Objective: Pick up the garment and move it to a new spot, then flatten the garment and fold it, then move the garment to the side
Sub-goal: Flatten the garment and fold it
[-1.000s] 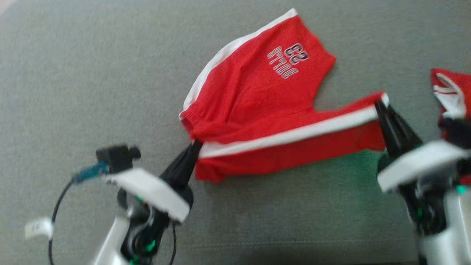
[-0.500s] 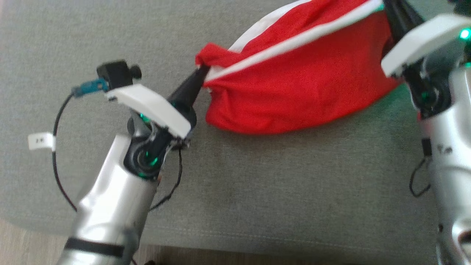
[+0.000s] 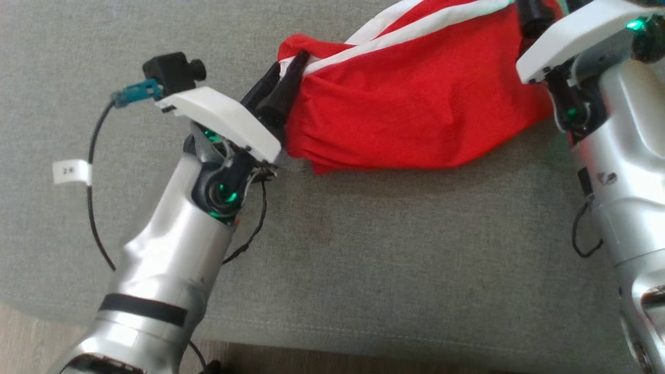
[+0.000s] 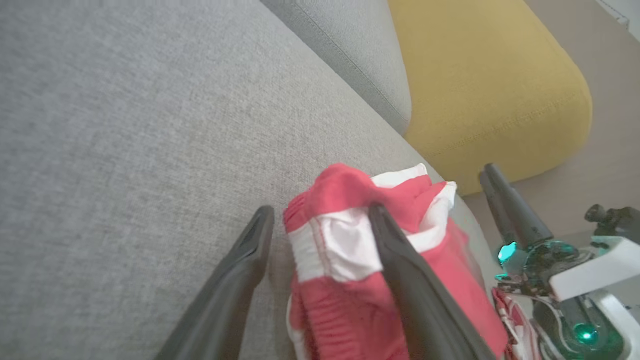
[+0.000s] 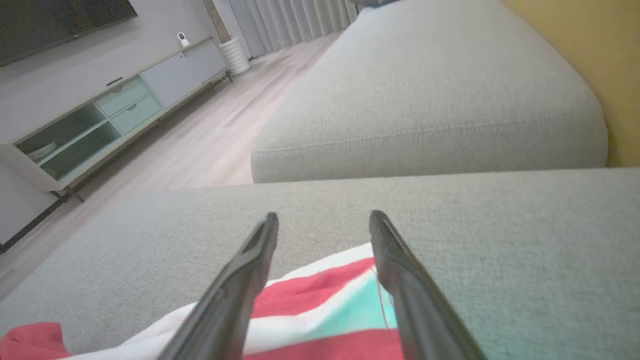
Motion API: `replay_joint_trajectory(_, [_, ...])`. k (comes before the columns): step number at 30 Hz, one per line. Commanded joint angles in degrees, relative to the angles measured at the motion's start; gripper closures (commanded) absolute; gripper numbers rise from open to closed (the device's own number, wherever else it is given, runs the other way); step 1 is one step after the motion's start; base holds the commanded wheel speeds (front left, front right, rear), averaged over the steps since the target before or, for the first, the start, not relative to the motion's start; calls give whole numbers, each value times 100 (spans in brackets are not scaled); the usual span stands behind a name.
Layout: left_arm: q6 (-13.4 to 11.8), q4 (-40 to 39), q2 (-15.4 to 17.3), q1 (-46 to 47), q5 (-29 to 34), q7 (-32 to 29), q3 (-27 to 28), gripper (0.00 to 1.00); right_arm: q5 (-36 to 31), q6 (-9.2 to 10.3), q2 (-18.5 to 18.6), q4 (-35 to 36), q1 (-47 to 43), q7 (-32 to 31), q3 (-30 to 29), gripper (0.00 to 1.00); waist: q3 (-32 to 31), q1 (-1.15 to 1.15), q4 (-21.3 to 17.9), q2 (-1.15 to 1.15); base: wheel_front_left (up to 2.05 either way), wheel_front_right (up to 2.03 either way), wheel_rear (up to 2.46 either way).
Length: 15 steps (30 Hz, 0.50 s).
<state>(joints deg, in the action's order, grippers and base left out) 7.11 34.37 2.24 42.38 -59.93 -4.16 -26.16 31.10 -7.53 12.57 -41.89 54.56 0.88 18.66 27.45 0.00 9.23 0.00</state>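
The left gripper (image 4: 321, 211) and right gripper (image 5: 322, 216) had just spread their fingers wide, releasing the red shorts (image 3: 415, 104), which lay doubled over on the grey sofa cushion (image 3: 363, 259); the fold seemed made, the sideways move still due

Garments: one garment (image 3: 415, 104) is lying on the far side.
Grippers: two are showing, left gripper (image 4: 321, 210) and right gripper (image 5: 324, 216).
Grey cushions: two are showing, near cushion (image 5: 500, 225) and far cushion (image 5: 425, 100).
Yellow cushions: one yellow cushion (image 4: 490, 90) is sitting far right.
Cabinets: one cabinet (image 5: 100, 115) is standing far left.

garment (image 3: 415, 104) top cut by head view's upper edge, btm cut in both wrist views
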Motion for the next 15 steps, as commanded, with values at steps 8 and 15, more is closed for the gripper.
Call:
replay_joint_trajectory(8, [-150, -371, 555, -494, 1035, 1555, -110, 0, -448, 4, 237, 612, -604, 1119, 149, 0, -327, 0, -216, 0, 0, 0, 0])
replay_joint_trajectory(15, [-740, -1761, 749, -1165, 2182, 1911, 550, 0, -1135, 4, 241, 1759, -1865, 1239, -615, 0, -694, 0, -405, 0, 0, 0, 0])
